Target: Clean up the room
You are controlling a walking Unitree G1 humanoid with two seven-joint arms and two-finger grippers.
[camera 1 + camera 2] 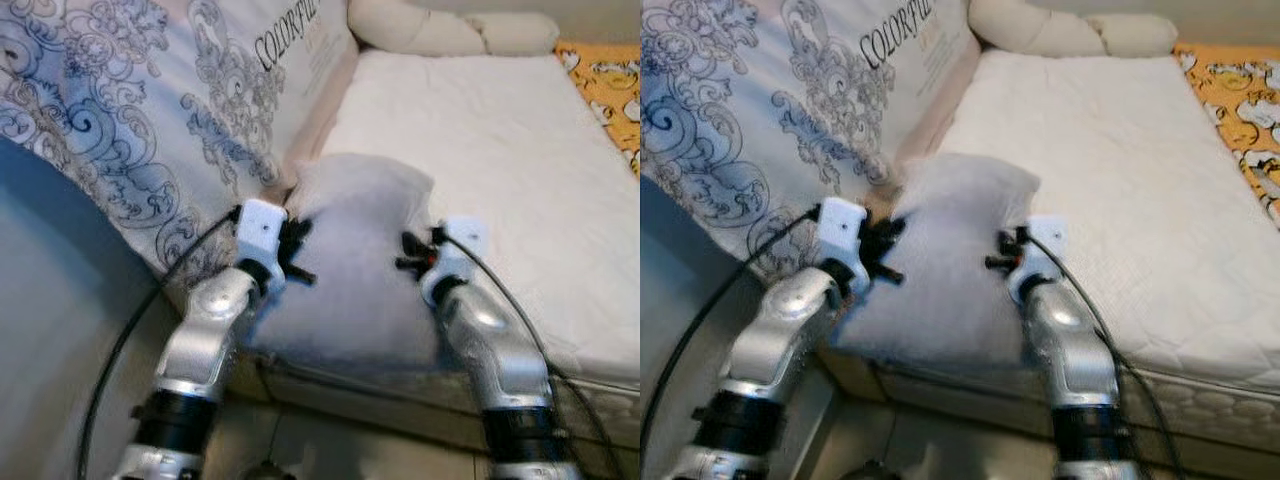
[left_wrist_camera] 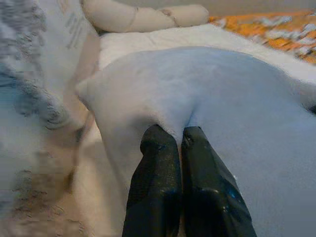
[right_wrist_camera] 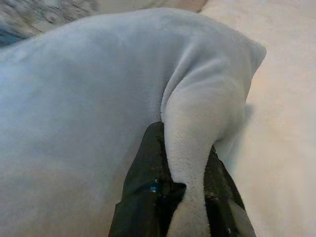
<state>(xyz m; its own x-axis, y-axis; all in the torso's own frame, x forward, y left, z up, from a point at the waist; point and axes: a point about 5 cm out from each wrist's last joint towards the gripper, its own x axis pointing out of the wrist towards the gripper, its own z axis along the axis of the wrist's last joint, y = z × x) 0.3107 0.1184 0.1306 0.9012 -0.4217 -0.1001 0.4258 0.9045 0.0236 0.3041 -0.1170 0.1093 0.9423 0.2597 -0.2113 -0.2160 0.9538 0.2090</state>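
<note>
Above white mattress, plump grey pillow, both tools pinching

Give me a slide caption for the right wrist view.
Right gripper pinches a fold of the pale blue pillow above the white mattress.

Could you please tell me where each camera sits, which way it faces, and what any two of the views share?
Left eye: on the head, looking forward and down at the bed; both silver arms show, holding a pillow.
Right eye: beside it, same scene, shifted slightly.
Left wrist: along the left pincer, fingers shut on the pillow's edge.
Right wrist: along the right pincer, pinching a fold of pillow.
Shared: all four show the pillow and bed.
</note>
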